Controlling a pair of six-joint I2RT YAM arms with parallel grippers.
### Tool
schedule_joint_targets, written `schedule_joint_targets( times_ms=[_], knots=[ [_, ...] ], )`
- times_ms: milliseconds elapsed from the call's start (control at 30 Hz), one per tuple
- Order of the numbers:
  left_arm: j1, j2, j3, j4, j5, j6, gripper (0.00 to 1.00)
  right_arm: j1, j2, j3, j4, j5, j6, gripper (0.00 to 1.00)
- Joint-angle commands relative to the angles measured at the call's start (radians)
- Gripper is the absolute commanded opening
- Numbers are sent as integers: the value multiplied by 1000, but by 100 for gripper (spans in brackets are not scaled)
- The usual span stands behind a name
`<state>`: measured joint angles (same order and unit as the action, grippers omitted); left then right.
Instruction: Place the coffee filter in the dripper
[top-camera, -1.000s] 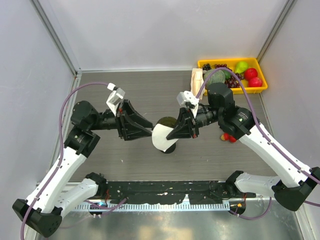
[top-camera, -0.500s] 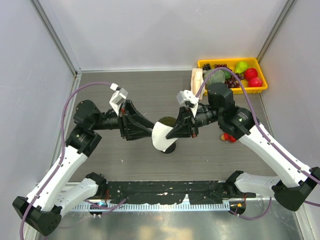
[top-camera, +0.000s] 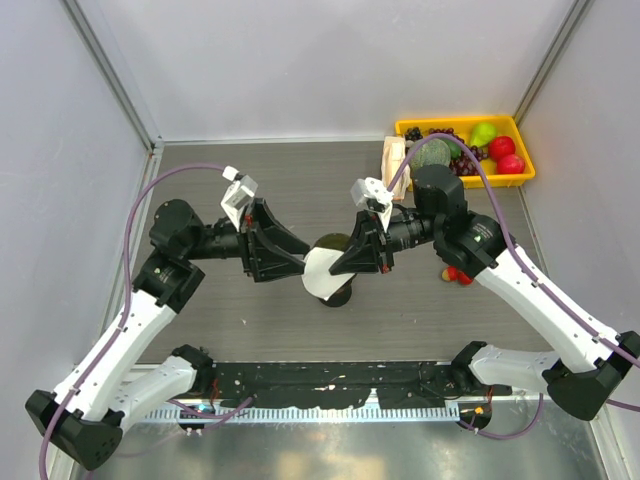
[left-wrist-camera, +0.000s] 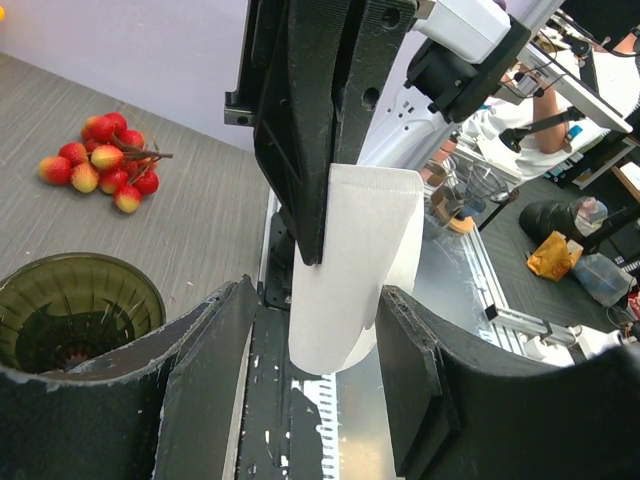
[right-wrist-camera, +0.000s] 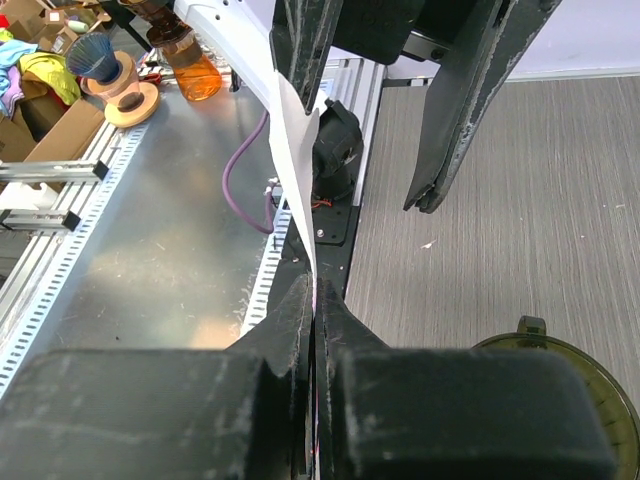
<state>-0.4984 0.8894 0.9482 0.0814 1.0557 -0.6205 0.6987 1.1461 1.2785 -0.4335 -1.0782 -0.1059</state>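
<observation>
The coffee filter (top-camera: 320, 279), a thin white paper cone, hangs in the air just over the dripper (top-camera: 335, 243), a dark olive funnel cup in the middle of the table. My right gripper (top-camera: 339, 269) is shut on the filter's edge; the right wrist view shows the paper edge-on (right-wrist-camera: 296, 150) running up from the closed fingertips (right-wrist-camera: 313, 300). My left gripper (top-camera: 299, 267) is open, its two fingers standing on either side of the filter's lower end (left-wrist-camera: 350, 270). The dripper's open mouth shows at the lower left of the left wrist view (left-wrist-camera: 70, 310) and at the lower right of the right wrist view (right-wrist-camera: 575, 375).
A yellow tray (top-camera: 522, 126) of fruit stands at the back right, with an upright pack of papers (top-camera: 395, 158) beside it. A bunch of red berries (top-camera: 458, 275) lies under my right arm, also in the left wrist view (left-wrist-camera: 100, 165). The table's metal front rail (top-camera: 330, 405) runs along the near edge.
My left gripper has opened a little wider around the filter. The right gripper still holds the filter over the dripper, almost unmoved.
</observation>
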Motion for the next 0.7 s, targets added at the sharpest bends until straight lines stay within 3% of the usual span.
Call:
schedule_joint_targets(
  times_ms=[0,133,400,667],
  knots=[
    [-5,6,12,11,-25,7,59,9,-3,2,39,4,9,5],
    [-12,16,8,1,-42,21,57,15,-2,4,48,1,18,5],
    [-28,26,-2,-34,-46,65,43,15,3,-1,65,-5,32,5],
    [-32,13,-40,43,13,7,49,15,6,-19,84,4,46,5]
  ],
)
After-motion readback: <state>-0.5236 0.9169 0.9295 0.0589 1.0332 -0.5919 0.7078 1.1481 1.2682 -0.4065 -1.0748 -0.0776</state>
